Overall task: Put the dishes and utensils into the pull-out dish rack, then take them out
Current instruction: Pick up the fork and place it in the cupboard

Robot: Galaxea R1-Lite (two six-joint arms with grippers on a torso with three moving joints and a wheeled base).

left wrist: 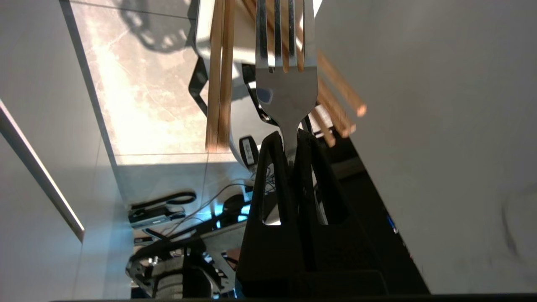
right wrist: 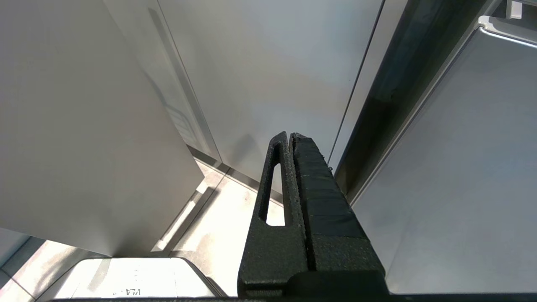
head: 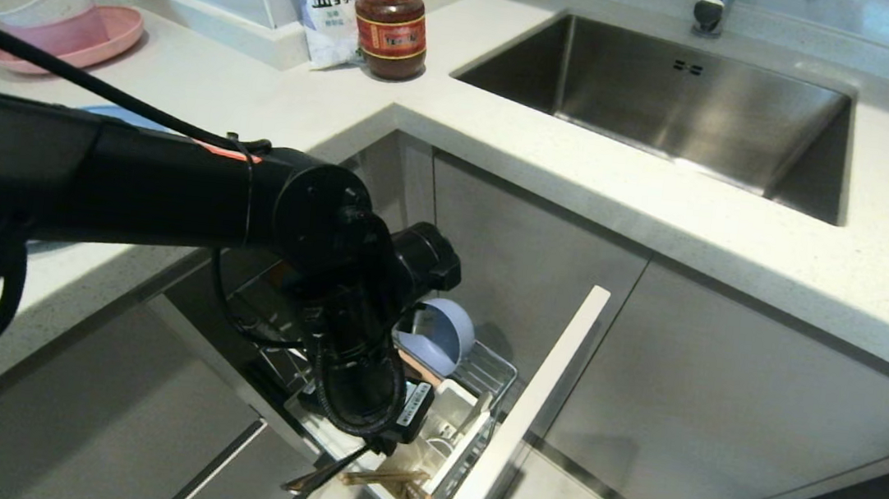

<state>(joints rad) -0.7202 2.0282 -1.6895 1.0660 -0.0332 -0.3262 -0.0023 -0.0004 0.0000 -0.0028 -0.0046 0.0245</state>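
The left tool (left wrist: 289, 140) sits low over the pulled-out chrome wire dish rack (head: 500, 369), its black fingers (left wrist: 270, 167) pinched narrow on the neck of a slim silver metal fork (left wrist: 285, 92). The fork's long axis runs straight out from the tool tips — tines pointing away from the wrist, handle hidden between the fingers. In the wrist view, a pair of light wooden chopsticks (left wrist: 220, 84) stands just to one side of the fork, running nearly parallel to it, and more wooden sticks (left wrist: 340, 107) fan out at an angle behind it on the other side.

In the head view these sticks lie at the near end of the rack, in or beside the white plastic cutlery caddy (head: 452, 424), right under the tool. Just beyond the tool a small round light-blue plastic bowl (head: 442, 334) stands on edge in the rack, with the flat grey cabinet front panel (head: 535, 408) further to the right.

Whether the fork is going into the caddy or coming out I cannot tell. Either way the move turns on keeping the fork's axis in line with the caddy's pocket and clear of the chopsticks beside it.

The right tool (right wrist: 290, 136) is parked well apart — fingers pressed together on nothing, facing cabinet doors.
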